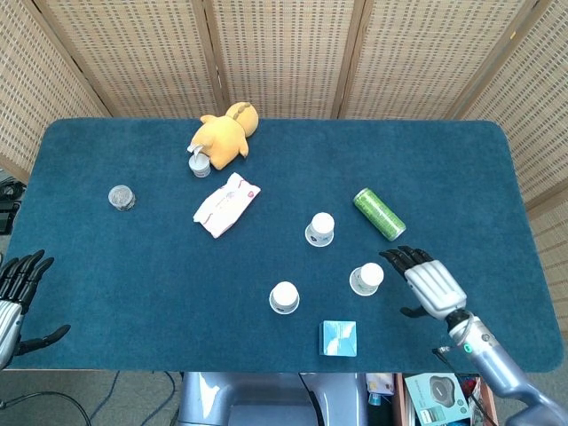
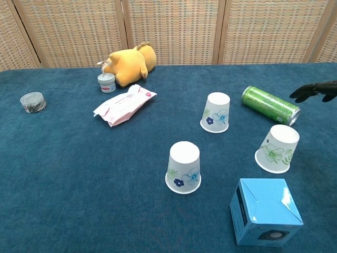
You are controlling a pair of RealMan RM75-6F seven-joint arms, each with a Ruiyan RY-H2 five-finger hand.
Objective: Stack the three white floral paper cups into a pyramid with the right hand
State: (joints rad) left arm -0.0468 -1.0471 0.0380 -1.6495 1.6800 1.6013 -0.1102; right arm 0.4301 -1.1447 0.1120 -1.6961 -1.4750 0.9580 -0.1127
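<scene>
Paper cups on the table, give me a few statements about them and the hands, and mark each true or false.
1. All three paper cups stand upside down, apart. True.
2. The right hand grips a cup. False: it hovers open beside one.
3. The green can stands upright. False: it lies on its side.
4. The blue box sits near the front edge. True.
5. The left hand rests on the plush toy. False: it is at the table's edge.

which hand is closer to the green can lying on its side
Right. The right hand hovers open just in front of the green can, beside a white floral paper cup. The left hand is at the table's far left edge.
</scene>
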